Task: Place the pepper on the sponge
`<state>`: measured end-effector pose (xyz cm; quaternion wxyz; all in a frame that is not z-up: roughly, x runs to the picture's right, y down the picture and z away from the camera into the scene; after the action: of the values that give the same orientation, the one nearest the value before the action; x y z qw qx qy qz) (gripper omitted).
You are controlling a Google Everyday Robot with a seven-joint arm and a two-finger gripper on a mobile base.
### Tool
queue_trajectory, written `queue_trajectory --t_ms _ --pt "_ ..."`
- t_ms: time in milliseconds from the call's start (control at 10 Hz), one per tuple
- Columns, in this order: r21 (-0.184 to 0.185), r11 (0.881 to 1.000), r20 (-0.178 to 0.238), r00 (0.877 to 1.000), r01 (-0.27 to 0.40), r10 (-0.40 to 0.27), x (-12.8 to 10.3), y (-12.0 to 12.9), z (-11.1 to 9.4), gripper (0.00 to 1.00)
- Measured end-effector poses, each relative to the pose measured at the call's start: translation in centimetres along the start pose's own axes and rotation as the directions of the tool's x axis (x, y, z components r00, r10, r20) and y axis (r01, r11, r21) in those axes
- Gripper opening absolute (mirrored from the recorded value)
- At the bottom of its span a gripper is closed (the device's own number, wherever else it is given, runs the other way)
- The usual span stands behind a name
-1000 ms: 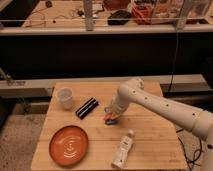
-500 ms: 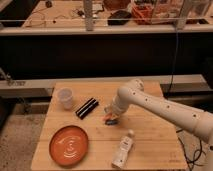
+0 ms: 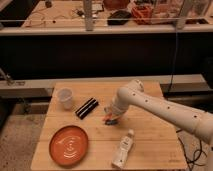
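A pale wooden bench (image 3: 150,152) fills the middle of the view, with a dark shelf unit behind it. The white arm (image 3: 160,106) reaches in from the right edge and runs up and left across the bench. It bends at a rounded joint near the bench's far side and then turns down toward the middle of the top. A round orange plate (image 3: 68,145) lies flat at the near left corner. A white bottle (image 3: 123,148) lies on its side near the front edge, right of the plate. A black ridged bar (image 3: 86,107) lies at a slant left of centre, and a small white cup (image 3: 64,98) stands upright just beyond it to the left. The tool (image 3: 111,116) hangs low at the middle of the bench, right over the two smallest things. The sponge (image 3: 115,119) shows as a small blue patch partly hidden under it. The pepper (image 3: 106,120) is a tiny orange-red sliver at the tool's tip, just beside the sponge's left edge. I cannot tell how wide the tool stands or whether it grips the pepper.
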<state>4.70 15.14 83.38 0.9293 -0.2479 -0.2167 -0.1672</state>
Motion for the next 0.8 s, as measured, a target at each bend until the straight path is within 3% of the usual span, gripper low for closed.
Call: queue_trajectory --t_ms 800 --pt "0.003 1.0 -0.007 1.0 -0.014 0.014 -0.09 0.12 -0.28 0.06"
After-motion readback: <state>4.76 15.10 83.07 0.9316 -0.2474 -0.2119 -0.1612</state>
